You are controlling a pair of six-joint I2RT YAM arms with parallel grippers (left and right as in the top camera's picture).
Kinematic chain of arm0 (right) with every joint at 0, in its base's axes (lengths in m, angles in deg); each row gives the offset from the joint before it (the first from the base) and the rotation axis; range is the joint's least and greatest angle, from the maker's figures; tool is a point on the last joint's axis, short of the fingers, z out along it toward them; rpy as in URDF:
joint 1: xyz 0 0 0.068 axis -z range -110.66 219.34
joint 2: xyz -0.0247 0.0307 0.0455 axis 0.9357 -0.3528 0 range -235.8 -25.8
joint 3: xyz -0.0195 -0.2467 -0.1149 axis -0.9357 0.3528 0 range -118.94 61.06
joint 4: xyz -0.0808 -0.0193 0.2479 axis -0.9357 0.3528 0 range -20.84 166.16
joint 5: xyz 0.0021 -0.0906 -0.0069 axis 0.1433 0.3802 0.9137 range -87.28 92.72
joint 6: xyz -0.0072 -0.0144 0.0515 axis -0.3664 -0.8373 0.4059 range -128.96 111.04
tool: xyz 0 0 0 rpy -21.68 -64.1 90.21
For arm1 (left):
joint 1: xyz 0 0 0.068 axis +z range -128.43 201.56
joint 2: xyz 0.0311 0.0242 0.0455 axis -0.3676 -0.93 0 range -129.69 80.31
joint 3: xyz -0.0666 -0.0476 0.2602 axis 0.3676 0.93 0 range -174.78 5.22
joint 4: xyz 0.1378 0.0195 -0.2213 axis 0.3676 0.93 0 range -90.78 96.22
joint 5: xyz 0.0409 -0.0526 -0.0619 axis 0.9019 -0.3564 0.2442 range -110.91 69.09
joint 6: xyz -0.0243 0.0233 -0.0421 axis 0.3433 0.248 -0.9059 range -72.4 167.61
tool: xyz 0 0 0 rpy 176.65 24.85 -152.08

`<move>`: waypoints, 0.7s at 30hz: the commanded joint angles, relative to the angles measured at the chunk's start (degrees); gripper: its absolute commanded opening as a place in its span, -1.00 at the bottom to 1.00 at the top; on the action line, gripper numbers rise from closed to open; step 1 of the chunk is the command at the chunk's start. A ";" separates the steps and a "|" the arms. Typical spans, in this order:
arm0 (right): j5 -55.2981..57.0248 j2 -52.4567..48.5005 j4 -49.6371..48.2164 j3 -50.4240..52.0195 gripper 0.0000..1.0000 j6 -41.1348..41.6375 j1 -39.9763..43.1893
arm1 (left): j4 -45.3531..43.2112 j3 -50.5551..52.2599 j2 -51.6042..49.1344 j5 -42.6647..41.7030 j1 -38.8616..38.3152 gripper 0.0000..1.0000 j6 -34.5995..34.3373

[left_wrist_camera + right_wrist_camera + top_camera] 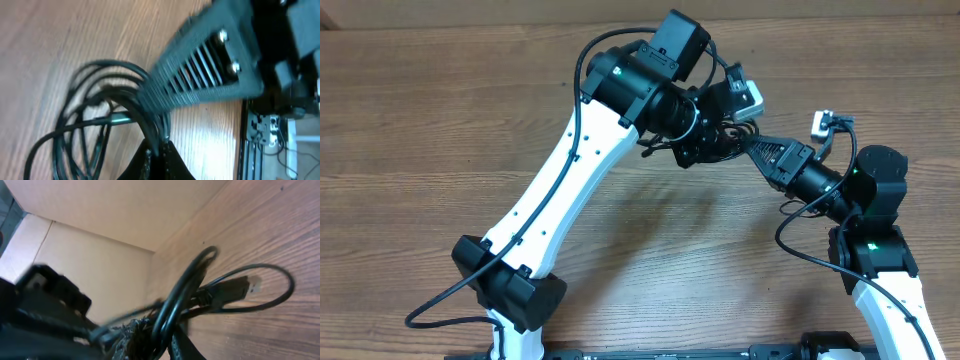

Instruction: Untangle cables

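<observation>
The two grippers met over the far middle of the table (440, 100), the left gripper (705, 150) just left of the right gripper (748, 147). The cables (85, 125) sat bunched between them. Their loops spread out sideways over the table, and one plug (240, 287) stuck out beyond the bunch.

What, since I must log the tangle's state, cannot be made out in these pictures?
- Left wrist: blur and a black ribbed finger crossing in front make the crossings of the thin black cables unreadable.
- Overhead: the left gripper and right gripper meet over the bundle, hiding nearly all of it.
- Right wrist: own jaws dark, cut by the bottom edge; open or shut unclear. The cord of the silver-tipped plug vanishes into the bundle.
</observation>
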 commanded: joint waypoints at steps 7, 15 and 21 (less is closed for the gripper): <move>-3.45 0.07 0.31 -0.11 -0.67 -0.85 -0.68 | -1.75 -2.89 0.74 -5.97 0.70 -0.92 -1.75; -3.13 0.07 0.68 -0.11 -0.54 -2.34 -0.68 | -4.61 -2.93 0.76 -5.97 1.46 -0.91 -4.79; -2.80 0.07 0.96 -0.11 -0.51 -2.36 -0.68 | -9.75 -2.93 0.76 -6.91 3.74 -0.91 -12.92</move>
